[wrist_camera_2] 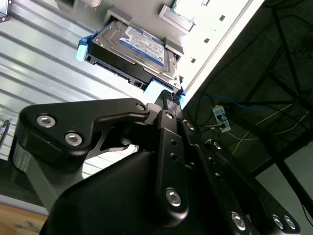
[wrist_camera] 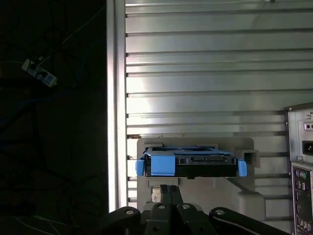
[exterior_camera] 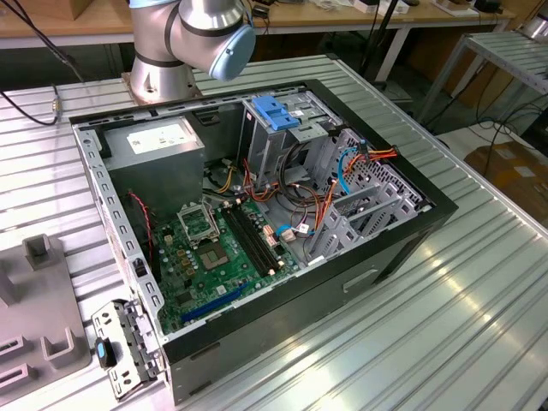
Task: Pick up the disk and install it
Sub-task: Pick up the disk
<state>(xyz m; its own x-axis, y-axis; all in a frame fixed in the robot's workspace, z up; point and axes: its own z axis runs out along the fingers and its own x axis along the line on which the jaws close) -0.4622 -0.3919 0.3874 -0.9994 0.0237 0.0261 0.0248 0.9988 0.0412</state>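
One disk (wrist_camera: 200, 164) in grey holder (wrist_camera: 244, 200); closed gripper (wrist_camera: 165, 189) near its end.

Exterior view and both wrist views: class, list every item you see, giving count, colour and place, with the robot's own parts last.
disk: one, dark with bright blue rails, standing on edge in the holder
holder: one, grey, on the table
table: one, ribbed silver metal, under everything
computer case: one, black, open, mid-table
motherboard: one, green, on the case floor
power supply: one, grey, in the case's far corner
plastic block: one, light blue, atop the metal cage
cables: several, orange, red and blue, beside the cage
robot arm: one, silver with pale blue cap, behind the case
gripper: one, black, close to the disk
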